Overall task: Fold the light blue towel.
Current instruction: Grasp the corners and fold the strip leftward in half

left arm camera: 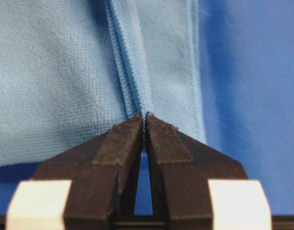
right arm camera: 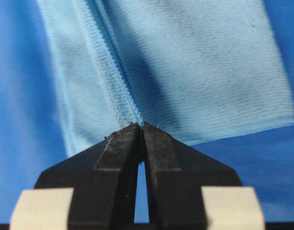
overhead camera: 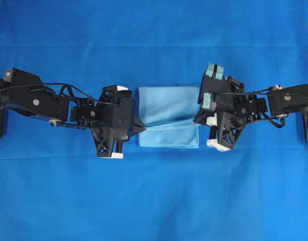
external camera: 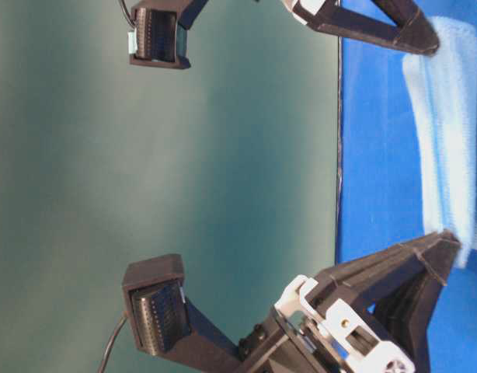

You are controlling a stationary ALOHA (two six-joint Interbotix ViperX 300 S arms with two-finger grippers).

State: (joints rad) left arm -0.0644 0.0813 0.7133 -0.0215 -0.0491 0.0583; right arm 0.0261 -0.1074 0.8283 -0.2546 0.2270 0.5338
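Observation:
The light blue towel [overhead camera: 169, 113] lies in the middle of the table, folded over itself, with a narrow strip of its lower layer showing along the near side. My left gripper [overhead camera: 143, 129] is at the towel's left edge. In the left wrist view its tips [left arm camera: 145, 116] are shut on the stacked hems of the towel [left arm camera: 56, 81]. My right gripper [overhead camera: 196, 120] is at the right edge. Its tips [right arm camera: 141, 125] are likewise shut on the hem line of the towel [right arm camera: 199, 67]. The table-level view shows the towel [external camera: 448, 132] between the two black grippers.
A royal-blue table covering [overhead camera: 154, 201] spreads under everything, with faint creases. Both black arms reach in from the left and right sides. A plain green wall [external camera: 223, 155] stands behind the table in the table-level view.

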